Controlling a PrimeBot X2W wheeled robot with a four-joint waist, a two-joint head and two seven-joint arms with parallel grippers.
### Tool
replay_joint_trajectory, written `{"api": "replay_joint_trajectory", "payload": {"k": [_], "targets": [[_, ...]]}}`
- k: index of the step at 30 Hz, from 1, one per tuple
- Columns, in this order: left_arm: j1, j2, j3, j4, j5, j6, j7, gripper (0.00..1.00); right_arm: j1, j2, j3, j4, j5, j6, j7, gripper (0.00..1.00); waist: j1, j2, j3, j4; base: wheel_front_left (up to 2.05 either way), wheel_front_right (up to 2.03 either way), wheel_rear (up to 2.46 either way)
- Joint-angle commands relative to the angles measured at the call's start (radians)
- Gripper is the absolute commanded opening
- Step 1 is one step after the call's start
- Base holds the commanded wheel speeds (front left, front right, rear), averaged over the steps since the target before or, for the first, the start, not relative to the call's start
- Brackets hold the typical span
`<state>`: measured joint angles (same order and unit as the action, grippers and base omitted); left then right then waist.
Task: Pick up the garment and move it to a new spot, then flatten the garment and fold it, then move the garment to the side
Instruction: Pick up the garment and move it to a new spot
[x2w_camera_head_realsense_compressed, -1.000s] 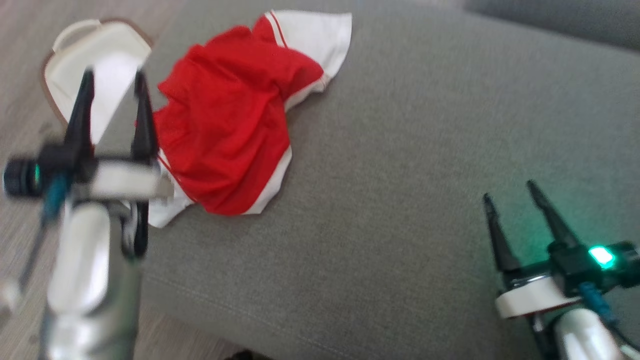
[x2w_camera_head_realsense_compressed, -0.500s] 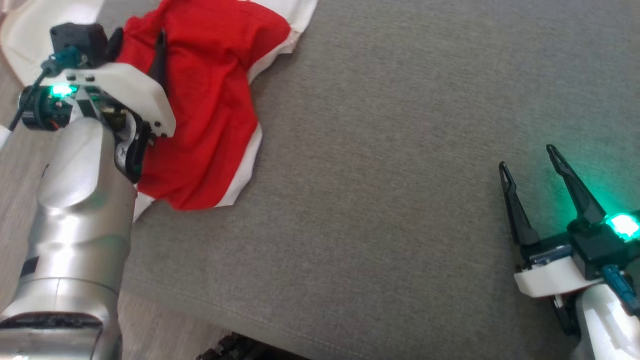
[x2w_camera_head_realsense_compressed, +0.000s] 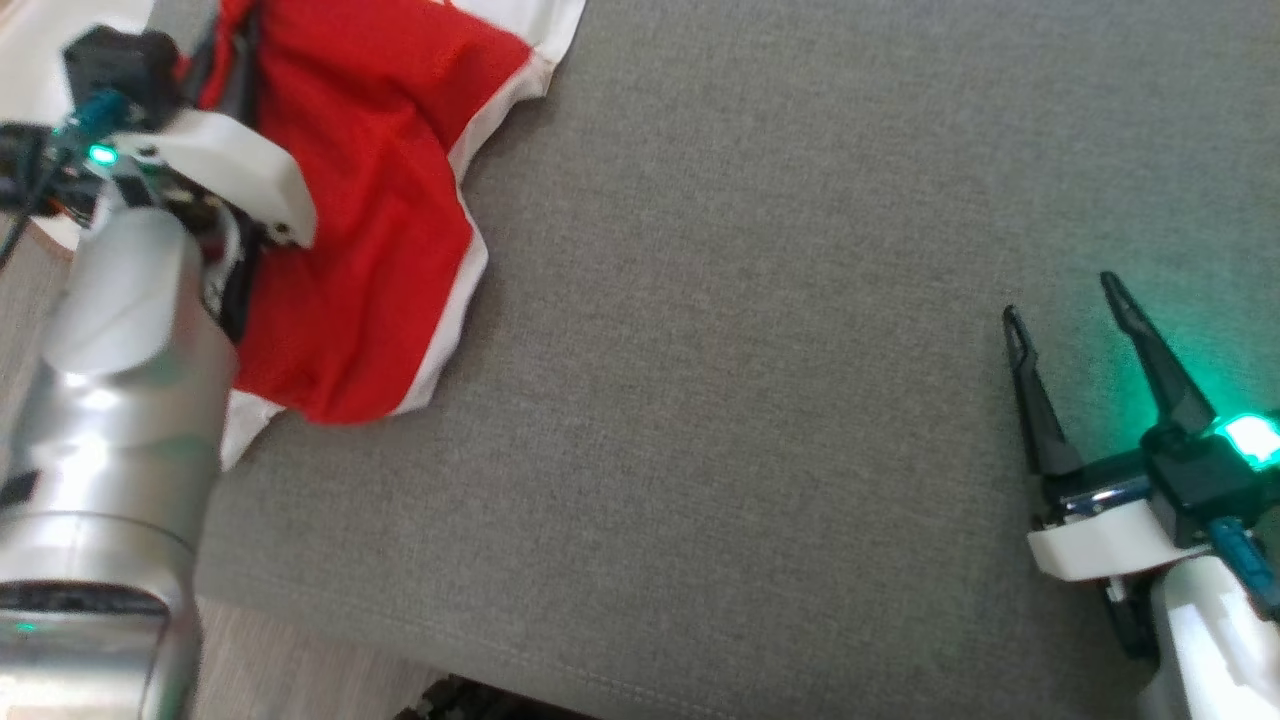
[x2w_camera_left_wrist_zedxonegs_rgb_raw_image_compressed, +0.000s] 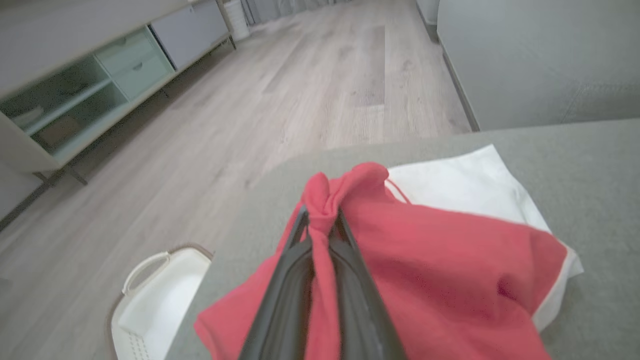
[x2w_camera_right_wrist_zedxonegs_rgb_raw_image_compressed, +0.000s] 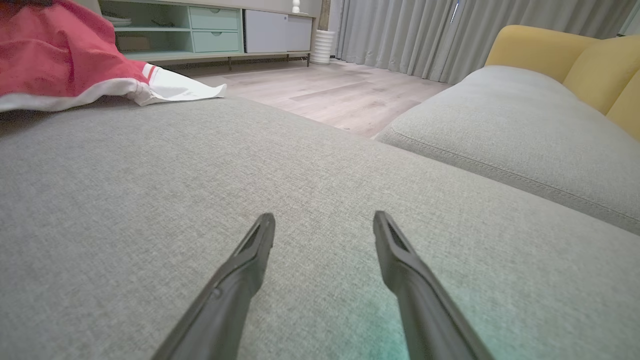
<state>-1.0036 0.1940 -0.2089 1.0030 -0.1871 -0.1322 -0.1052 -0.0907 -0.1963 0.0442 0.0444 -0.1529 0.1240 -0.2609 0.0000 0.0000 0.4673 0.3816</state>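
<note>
Red mesh garment (x2w_camera_head_realsense_compressed: 370, 200) with white trim lies bunched toward 10 o'clock on the grey cushion (x2w_camera_head_realsense_compressed: 760, 420), head view. Left gripper (x2w_camera_left_wrist_zedxonegs_rgb_raw_image_compressed: 320, 220) clenched on a gathered red fold, cloth pinched between both fingers; the rest of the cloth rests on the cushion. Right gripper (x2w_camera_head_realsense_compressed: 1060, 298) at 4 o'clock, fingers spread, holding nothing, well apart from the cloth. White basket (x2w_camera_left_wrist_zedxonegs_rgb_raw_image_compressed: 160, 295) on the floor at 7 o'clock in the left wrist view. Judgement: grasp made; carrying to a new spot, flattening, folding and moving aside all remain.

Soft red cloth garment (x2w_camera_head_realsense_compressed: 370, 200), woven grey sofa (x2w_camera_head_realsense_compressed: 750, 350) (matt), glossy metallic arm (x2w_camera_head_realsense_compressed: 110, 400), wood-grain floor (x2w_camera_left_wrist_zedxonegs_rgb_raw_image_compressed: 300, 100)
</note>
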Motion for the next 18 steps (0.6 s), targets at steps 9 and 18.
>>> {"api": "replay_joint_trajectory", "payload": {"k": [9,18], "targets": [[-0.116,0.128,-0.010,-0.167,0.052,0.030,-0.137,0.00,-0.004,0.079,0.057,0.038,0.030,0.007,-0.001,1.00,0.0000,0.0000,-0.165,-0.060,0.00,0.00,0.00],[-0.088,0.178,-0.113,-0.436,0.076,0.008,-0.058,0.00,0.034,0.137,0.083,0.069,0.057,0.007,-0.001,1.00,0.0000,0.0000,-0.356,-0.232,0.00,0.00,0.00]]}}
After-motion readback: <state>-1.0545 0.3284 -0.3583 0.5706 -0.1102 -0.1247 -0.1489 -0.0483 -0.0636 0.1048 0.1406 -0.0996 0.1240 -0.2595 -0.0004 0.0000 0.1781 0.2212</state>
